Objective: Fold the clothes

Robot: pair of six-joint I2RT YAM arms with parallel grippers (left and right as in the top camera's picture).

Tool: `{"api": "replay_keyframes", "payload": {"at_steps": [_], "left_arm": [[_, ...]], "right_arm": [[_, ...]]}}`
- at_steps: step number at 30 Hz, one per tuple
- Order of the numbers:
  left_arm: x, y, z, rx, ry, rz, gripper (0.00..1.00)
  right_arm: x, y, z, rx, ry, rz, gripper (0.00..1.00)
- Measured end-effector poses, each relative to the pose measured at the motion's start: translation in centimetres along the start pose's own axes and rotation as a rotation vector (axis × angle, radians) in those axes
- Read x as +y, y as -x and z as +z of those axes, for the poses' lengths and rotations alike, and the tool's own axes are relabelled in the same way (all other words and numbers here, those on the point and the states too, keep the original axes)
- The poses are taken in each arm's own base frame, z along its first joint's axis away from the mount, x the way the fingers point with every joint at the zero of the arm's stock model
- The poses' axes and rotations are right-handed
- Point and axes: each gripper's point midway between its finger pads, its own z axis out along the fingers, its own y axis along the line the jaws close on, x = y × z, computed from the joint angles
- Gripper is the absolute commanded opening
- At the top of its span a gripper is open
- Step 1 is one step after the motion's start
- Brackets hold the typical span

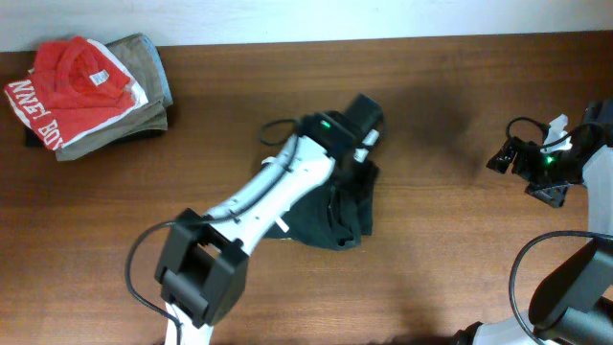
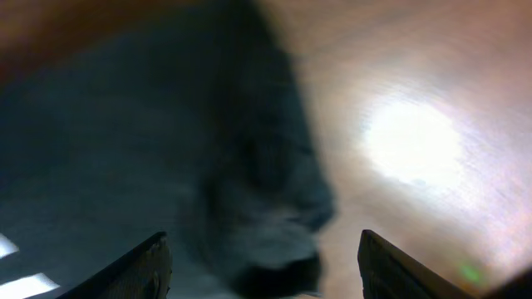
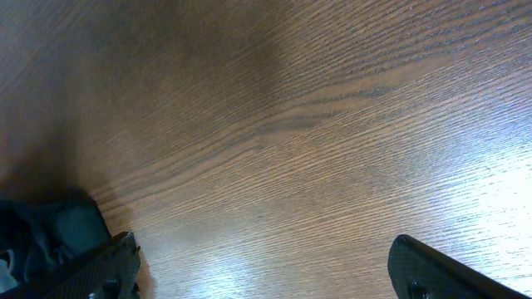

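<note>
- Bare worktop (image 1: 441,249) wide open to the right of and in front of the dark T-shirt (image 1: 345,213); back edge close behind the garment stack in the back-left corner.
- Dark T-shirt bunched mid-worktop, partly under the left arm (image 1: 273,187), well apart from that stack.
- One dark T-shirt; one red shirt (image 1: 72,86) lying on one folded khaki garment (image 1: 148,57); two pincers.
- Left pincer (image 2: 262,266): fingers apart over the T-shirt's fabric, clamped on nothing; contact with the cloth impossible to tell through the blur.
- Right pincer (image 3: 278,266): spread wide over bare wood near the right edge, holding nothing.
</note>
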Motion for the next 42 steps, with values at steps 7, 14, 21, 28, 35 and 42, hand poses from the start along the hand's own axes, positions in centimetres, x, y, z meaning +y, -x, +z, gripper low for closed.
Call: {"api": "replay_keyframes", "payload": {"at_steps": [7, 14, 21, 28, 35, 42], "left_arm": [[3.0, -1.5, 2.7, 0.12, 0.034, -0.06, 0.71], [1.6, -2.7, 5.5, 0.195, -0.014, -0.049, 0.63], [1.1, -2.2, 5.5, 0.177, -0.049, -0.03, 0.15], [0.7, -1.8, 5.6, 0.16, -0.068, -0.029, 0.01], [-0.4, 0.2, 4.1, 0.102, -0.086, -0.011, 0.01], [-1.9, 1.1, 3.3, 0.066, -0.102, 0.021, 0.12]], "right_arm": [[0.0, 0.0, 0.0, 0.0, 0.0, 0.0, 0.99], [0.0, 0.0, 0.0, 0.0, 0.0, 0.001, 0.99], [0.0, 0.0, 0.0, 0.0, 0.0, 0.0, 0.99], [0.0, 0.0, 0.0, 0.0, 0.0, 0.001, 0.99], [0.0, 0.0, 0.0, 0.0, 0.0, 0.0, 0.99], [0.0, 0.0, 0.0, 0.001, 0.0, 0.0, 0.99]]}}
